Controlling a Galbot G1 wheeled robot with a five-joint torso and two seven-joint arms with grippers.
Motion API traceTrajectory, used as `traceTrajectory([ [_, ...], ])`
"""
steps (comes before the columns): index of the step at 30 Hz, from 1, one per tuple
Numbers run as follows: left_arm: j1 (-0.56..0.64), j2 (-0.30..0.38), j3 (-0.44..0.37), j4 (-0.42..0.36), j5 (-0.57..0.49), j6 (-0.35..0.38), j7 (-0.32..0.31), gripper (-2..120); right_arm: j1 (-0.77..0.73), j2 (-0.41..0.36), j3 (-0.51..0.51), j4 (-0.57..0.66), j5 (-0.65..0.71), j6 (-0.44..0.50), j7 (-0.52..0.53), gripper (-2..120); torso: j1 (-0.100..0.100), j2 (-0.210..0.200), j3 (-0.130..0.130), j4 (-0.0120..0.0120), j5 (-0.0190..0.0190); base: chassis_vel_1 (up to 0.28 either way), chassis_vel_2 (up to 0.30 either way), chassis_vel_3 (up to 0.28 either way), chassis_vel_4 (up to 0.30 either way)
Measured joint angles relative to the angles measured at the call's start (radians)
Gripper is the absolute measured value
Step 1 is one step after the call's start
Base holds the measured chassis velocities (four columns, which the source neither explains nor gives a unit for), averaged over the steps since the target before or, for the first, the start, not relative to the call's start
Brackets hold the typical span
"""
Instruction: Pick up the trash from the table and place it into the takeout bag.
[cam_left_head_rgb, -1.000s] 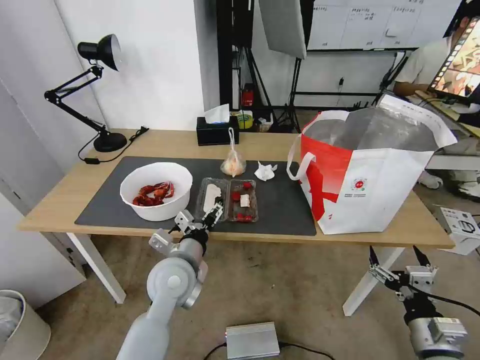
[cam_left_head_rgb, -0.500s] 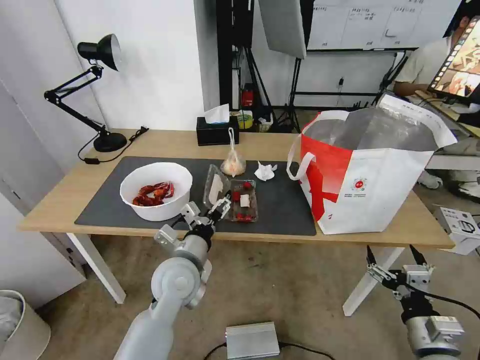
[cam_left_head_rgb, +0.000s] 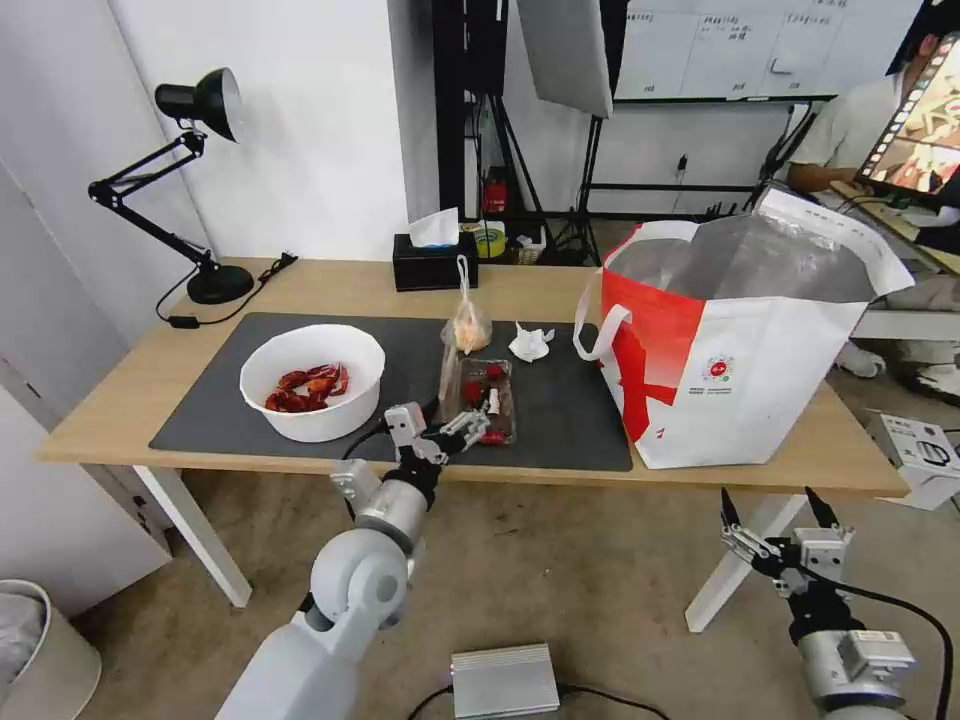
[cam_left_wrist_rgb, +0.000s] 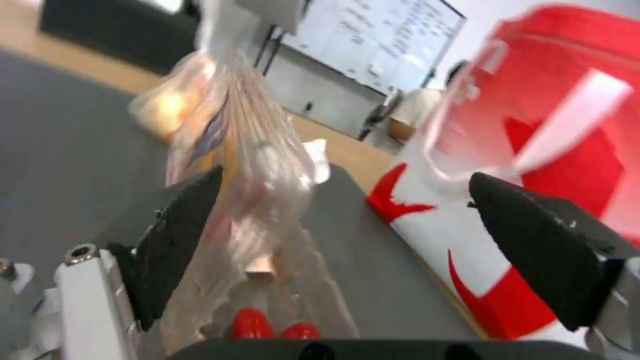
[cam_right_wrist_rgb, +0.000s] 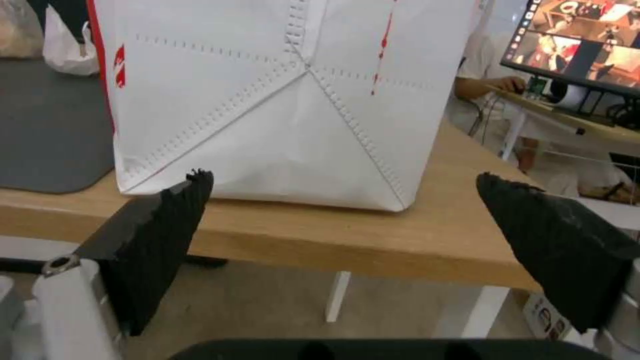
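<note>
On the table (cam_left_head_rgb: 120, 400), the clear hinged tray (cam_left_head_rgb: 487, 400) lies on the dark mat (cam_left_head_rgb: 580, 420) with its lid (cam_left_head_rgb: 450, 365) standing upright. My left gripper (cam_left_head_rgb: 440, 425) is open at the tray's near edge. In the left wrist view the lid (cam_left_wrist_rgb: 247, 200) leans against one finger (cam_left_wrist_rgb: 177, 240), above red scraps (cam_left_wrist_rgb: 273, 330). The white bowl of red shells (cam_left_head_rgb: 313, 380) sits to the left. Behind the tray are the knotted bag (cam_left_head_rgb: 466, 325) and the crumpled tissue (cam_left_head_rgb: 530, 343). The takeout bag (cam_left_head_rgb: 730, 350) stands open on the right. My right gripper (cam_left_head_rgb: 775, 530) is open in front of the table edge.
A black desk lamp (cam_left_head_rgb: 200, 180) stands at the back left, and a black tissue box (cam_left_head_rgb: 433, 262) at the back centre. On the floor are a grey metal box (cam_left_head_rgb: 505, 680) and a white bin (cam_left_head_rgb: 40, 650). The right wrist view faces the takeout bag's side (cam_right_wrist_rgb: 287, 100).
The tray's lid has swung up from lying flat to standing upright. My left gripper has moved right along the tray's near edge. The right arm has barely shifted.
</note>
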Motion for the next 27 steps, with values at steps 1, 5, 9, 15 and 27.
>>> traceTrajectory([
  [1, -0.001, 0.002, -0.003, 0.013, 0.055, -0.013, 0.04, 100, 0.001, 0.002, -0.001, 0.0, -0.001, 0.0, 0.0, 100, 0.0, 0.0, 0.0, 0.0, 0.0, 0.0, 0.0, 0.0, 0.0],
  [5, -0.017, 0.014, -0.03, 0.07, 0.228, -0.068, 0.126, 100, 0.001, 0.006, -0.009, 0.003, 0.001, 0.001, 0.0, 100, 0.0, 0.0, 0.0, -0.0001, -0.0001, 0.0, 0.0, 0.0, 0.0],
  [9, -0.034, 0.043, -0.046, 0.105, 0.27, -0.092, 0.151, 99, 0.007, 0.005, -0.027, 0.016, 0.025, 0.001, -0.012, 100, 0.0, 0.0, 0.0, -0.0001, -0.0001, 0.0, 0.0, 0.0, 0.0],
  [15, -0.055, 0.092, -0.06, 0.132, 0.337, -0.115, 0.198, 80, 0.022, -0.006, -0.064, 0.051, 0.115, -0.014, -0.032, 95, 0.0, 0.0, 0.0, 0.0001, -0.0002, 0.0, 0.0, 0.0, 0.0],
  [27, -0.113, 0.186, -0.022, 0.146, 0.464, -0.151, 0.272, 37, 0.075, -0.026, -0.185, 0.124, 0.282, -0.117, -0.006, 92, 0.0, 0.0, 0.0, 0.0, -0.0001, 0.0, 0.0, 0.0, 0.0],
])
